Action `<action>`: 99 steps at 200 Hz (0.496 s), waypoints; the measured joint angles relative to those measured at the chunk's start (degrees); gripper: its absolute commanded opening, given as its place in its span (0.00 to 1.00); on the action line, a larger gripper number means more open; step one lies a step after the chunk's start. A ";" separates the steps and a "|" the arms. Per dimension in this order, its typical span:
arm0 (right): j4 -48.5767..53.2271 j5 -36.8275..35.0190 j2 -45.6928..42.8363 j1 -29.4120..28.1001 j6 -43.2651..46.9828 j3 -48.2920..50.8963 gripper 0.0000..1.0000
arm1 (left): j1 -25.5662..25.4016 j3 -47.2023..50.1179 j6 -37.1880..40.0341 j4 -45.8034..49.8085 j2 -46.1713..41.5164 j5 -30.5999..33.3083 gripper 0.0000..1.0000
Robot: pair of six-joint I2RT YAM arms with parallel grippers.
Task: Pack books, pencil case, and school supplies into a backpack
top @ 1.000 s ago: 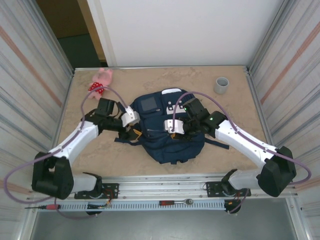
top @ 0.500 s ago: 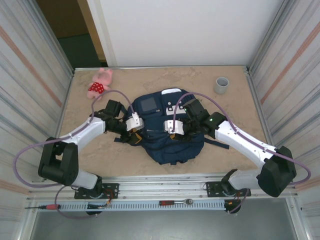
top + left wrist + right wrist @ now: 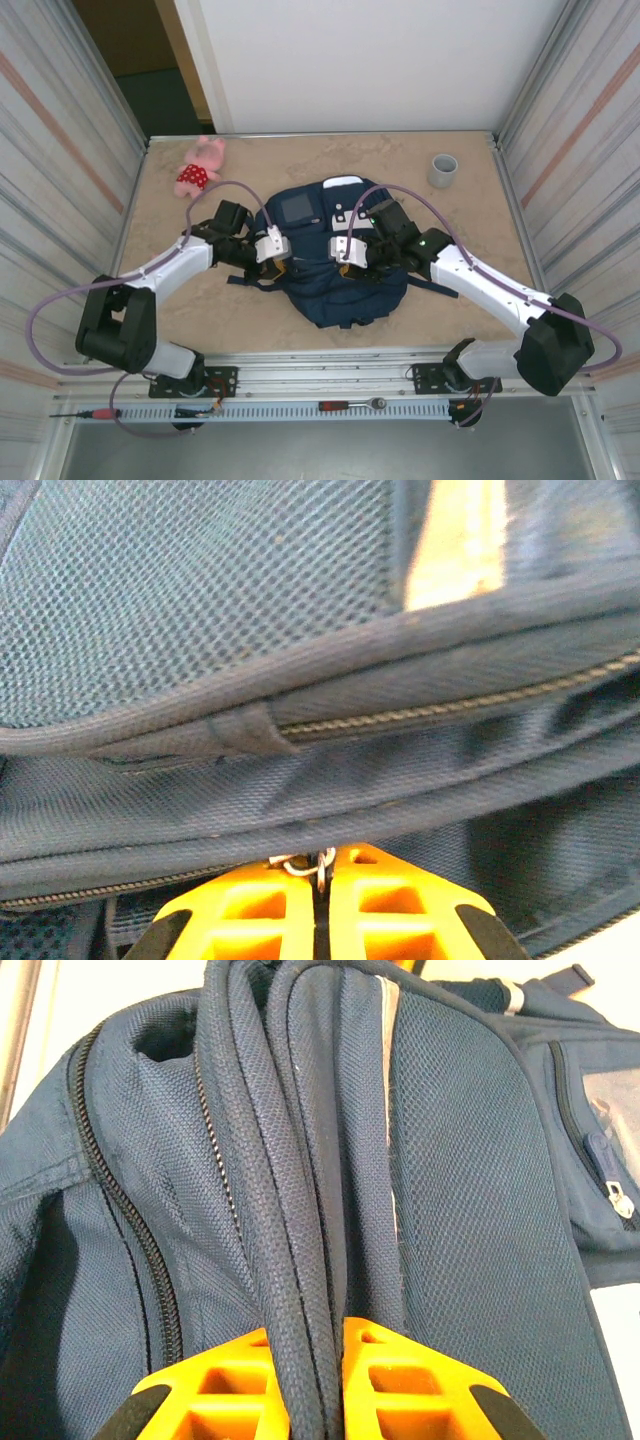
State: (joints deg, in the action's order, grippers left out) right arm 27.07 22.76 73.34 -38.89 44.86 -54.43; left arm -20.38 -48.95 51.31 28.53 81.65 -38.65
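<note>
Left wrist view: left jaws pinch shut on the zipper pull (image 3: 305,861) of the backpack (image 3: 200,600); right jaws clamp its piped seam (image 3: 300,1210). Packing looks done; zipping closed seems left.

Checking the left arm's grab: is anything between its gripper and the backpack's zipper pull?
Nothing visible. The left gripper is shut right on the metal zipper ring at the backpack seam.
</note>
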 measured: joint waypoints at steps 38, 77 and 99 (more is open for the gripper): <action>-4.87 -3.98 1.73 0.00 -5.60 0.35 0.07 | 0.00 0.00 -2.80 1.44 -3.52 -0.94 0.00; -8.15 -6.29 3.15 0.22 -14.93 0.33 0.55 | 0.00 0.00 -7.80 1.70 -6.12 -2.16 0.00; -7.21 -6.93 1.55 0.31 -24.44 0.33 0.65 | -0.02 0.00 -10.73 1.68 -6.10 -1.57 0.00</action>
State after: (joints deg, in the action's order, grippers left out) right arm 19.86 15.84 74.89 -38.59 20.43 -54.11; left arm -20.40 -48.95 40.58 30.22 75.55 -40.23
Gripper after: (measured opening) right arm 0.610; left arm 0.066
